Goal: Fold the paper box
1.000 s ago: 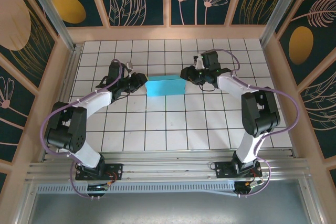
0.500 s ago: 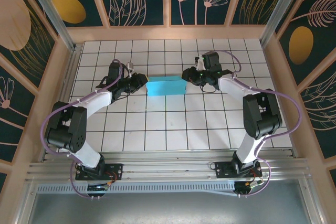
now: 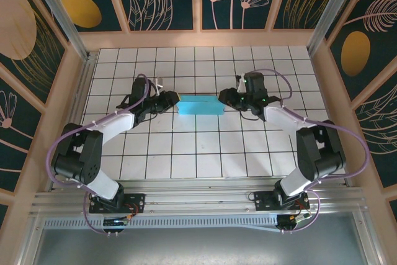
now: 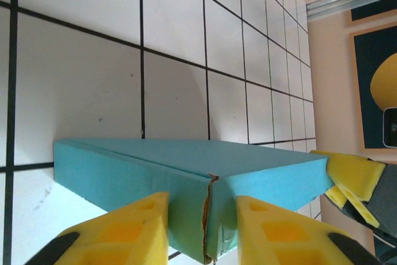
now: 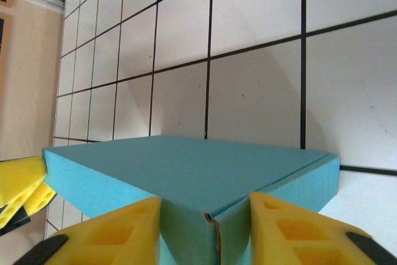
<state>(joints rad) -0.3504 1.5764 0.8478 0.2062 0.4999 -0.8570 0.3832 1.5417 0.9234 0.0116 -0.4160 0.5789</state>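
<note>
so I'm sandwiching the teal paper box [image 3: 198, 105] between my left gripper [image 3: 172, 98] and right gripper [image 3: 224, 98], both part open and butting against its opposite ends, clamping nothing.

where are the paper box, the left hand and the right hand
paper box [image 3: 199, 105]: top external view, middle of its teal top face
left hand [image 3: 173, 98]: top external view, between its fingertips
right hand [image 3: 224, 98]: top external view, between its fingertips

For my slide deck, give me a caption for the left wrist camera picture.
Left claw at the seamed near end of the folded teal box, right claw at the far end.
</note>
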